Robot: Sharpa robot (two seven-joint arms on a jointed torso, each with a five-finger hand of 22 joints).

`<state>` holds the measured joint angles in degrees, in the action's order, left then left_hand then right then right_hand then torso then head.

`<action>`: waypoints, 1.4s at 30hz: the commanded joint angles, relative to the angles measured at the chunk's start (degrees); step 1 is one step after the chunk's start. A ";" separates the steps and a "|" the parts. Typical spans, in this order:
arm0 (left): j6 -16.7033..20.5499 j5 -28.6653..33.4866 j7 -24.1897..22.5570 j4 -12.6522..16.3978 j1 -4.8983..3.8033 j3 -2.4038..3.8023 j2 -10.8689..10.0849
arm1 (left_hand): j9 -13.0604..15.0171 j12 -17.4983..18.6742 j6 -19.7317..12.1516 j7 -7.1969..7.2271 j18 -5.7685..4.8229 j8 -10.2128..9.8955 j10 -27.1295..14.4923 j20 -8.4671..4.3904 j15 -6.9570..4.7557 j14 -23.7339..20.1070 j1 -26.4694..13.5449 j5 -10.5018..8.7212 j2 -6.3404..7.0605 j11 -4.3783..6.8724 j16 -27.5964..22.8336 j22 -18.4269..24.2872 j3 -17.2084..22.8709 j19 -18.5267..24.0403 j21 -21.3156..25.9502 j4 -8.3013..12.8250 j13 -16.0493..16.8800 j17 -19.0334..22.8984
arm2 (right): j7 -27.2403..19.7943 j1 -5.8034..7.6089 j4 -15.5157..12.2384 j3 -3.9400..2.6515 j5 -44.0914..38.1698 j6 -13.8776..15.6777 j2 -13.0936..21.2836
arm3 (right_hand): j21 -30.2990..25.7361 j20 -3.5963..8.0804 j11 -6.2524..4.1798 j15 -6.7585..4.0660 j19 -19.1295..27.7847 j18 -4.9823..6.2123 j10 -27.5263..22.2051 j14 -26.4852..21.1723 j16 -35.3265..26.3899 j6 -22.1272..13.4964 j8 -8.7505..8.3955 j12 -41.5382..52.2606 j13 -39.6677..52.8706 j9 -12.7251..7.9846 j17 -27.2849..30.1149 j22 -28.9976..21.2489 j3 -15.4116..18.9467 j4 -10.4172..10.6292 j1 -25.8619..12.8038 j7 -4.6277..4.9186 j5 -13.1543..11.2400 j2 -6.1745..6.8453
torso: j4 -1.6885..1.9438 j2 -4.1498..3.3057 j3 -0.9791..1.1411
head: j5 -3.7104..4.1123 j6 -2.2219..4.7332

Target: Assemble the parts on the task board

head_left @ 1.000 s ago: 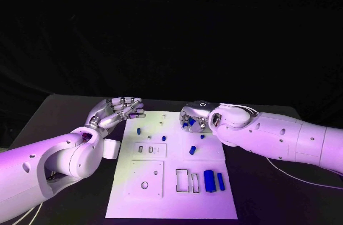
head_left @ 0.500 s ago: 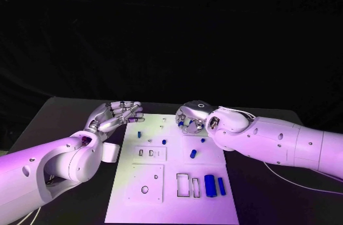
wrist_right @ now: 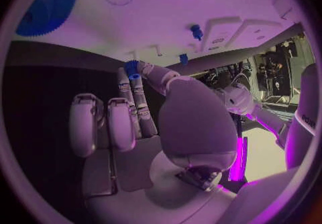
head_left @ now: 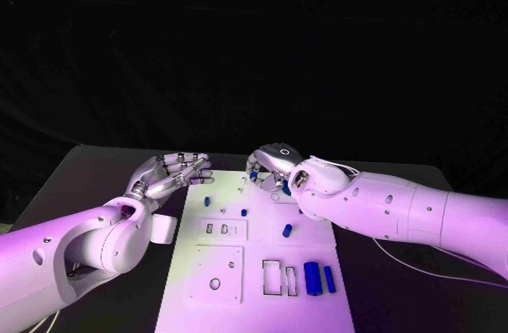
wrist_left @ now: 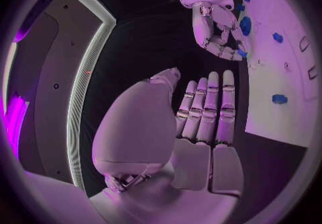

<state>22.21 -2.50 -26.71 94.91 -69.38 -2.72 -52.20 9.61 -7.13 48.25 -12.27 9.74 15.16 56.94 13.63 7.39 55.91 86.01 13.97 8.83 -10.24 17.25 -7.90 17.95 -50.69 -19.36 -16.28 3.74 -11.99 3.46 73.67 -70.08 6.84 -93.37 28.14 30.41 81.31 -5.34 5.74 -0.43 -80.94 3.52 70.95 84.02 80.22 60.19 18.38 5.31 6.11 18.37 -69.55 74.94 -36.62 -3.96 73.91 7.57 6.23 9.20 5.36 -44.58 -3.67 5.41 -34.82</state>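
The white task board point(head_left: 259, 304) lies in the middle of the table. My right hand point(head_left: 270, 173) hovers over its far end and pinches a small blue part point(wrist_right: 132, 68) between thumb and a fingertip; the left wrist view shows that part point(wrist_left: 240, 52) at the fingertips. A blue gear point(wrist_right: 47, 4) lies on the board below this hand. Other blue parts are a small peg point(head_left: 206, 199), a second peg point(head_left: 244, 212), a cylinder point(head_left: 285, 230) and two long blocks point(head_left: 311, 274). My left hand point(head_left: 172, 174) floats at the board's far left corner, fingers apart and empty.
Two rectangular slots point(head_left: 277, 272) sit beside the long blocks near the board's front. A square plate with round holes point(head_left: 217, 272) lies left of them. Dark table point(head_left: 95, 179) surrounds the board on both sides.
My right hand has moved toward the far left of the board with the small blue part in its fingertips. The left hand's fingers have stayed as they were.
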 commanded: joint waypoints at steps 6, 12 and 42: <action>-1.14 0.16 -0.35 0.02 -0.17 0.06 0.40 | -0.08 0.30 0.30 -1.12 0.78 -0.23 0.33 0.18 0.37 0.00 -0.28 -0.31 0.21 -0.14 -0.35 0.08 0.40 -0.38 -0.21 0.01 -0.09 -0.07 | -0.28 -0.29 2.56 -0.04 0.54 2.34 -2.34 | 0.46 -0.06 -2.11 -0.29 -0.29 -0.35 2.46 2.45 0.39 -0.57 0.22 -0.12 2.18 0.25 -0.06 0.71 -0.41 -0.43 1.22 0.24 0.38 -1.20 | 0.59 -0.24 -0.16 | 0.15 -0.06; -1.19 0.16 -0.31 -0.04 -0.20 0.06 0.54 | -0.08 0.30 0.30 -1.12 0.78 -0.23 0.33 0.18 0.37 0.00 -0.28 -0.31 0.21 -0.14 -0.35 0.08 0.40 -0.38 -0.21 0.01 -0.09 -0.07 | -0.61 -0.60 3.96 -0.04 0.80 1.99 -3.36 | 0.51 -0.06 -2.11 -0.28 -0.31 -0.36 2.44 2.47 0.44 -0.62 0.22 -0.15 2.21 0.29 -0.14 0.79 -0.44 -0.46 1.20 0.25 0.45 -1.18 | 0.96 -0.31 -0.38 | 0.44 -0.20; -1.30 0.16 -0.07 -0.18 -0.42 0.07 0.54 | -0.11 0.49 0.24 -1.15 0.77 -0.32 0.28 0.18 0.41 -0.06 -0.31 -0.32 0.23 -0.17 -0.48 0.14 0.53 -0.39 -0.17 0.09 -0.09 -0.10 | -1.07 -1.19 7.41 -0.01 1.22 -0.72 -5.10 | -2.85 -1.74 0.62 2.00 3.77 0.81 -6.42 1.52 -0.80 -6.04 -2.44 -1.90 0.46 0.64 2.92 -4.47 -1.76 0.03 -1.40 2.68 -0.07 1.05 | 1.05 -0.64 -0.44 | 0.30 -0.18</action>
<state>21.99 -2.48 -26.58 94.64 -69.68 -2.72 -51.75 9.55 -6.93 48.25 -12.27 9.74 15.16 56.94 13.64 7.39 55.91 86.02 13.97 8.82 -10.24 17.03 -7.84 18.11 -50.69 -19.35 -16.12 3.74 -12.02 2.47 72.39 -62.96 6.91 -91.95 27.89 25.38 79.02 -6.88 5.72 1.20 -77.82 3.52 65.97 83.96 79.66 54.72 16.26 3.55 7.06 19.11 -67.01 71.36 -38.21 -3.99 73.90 9.91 6.51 9.22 6.38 -45.19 -4.08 5.72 -34.97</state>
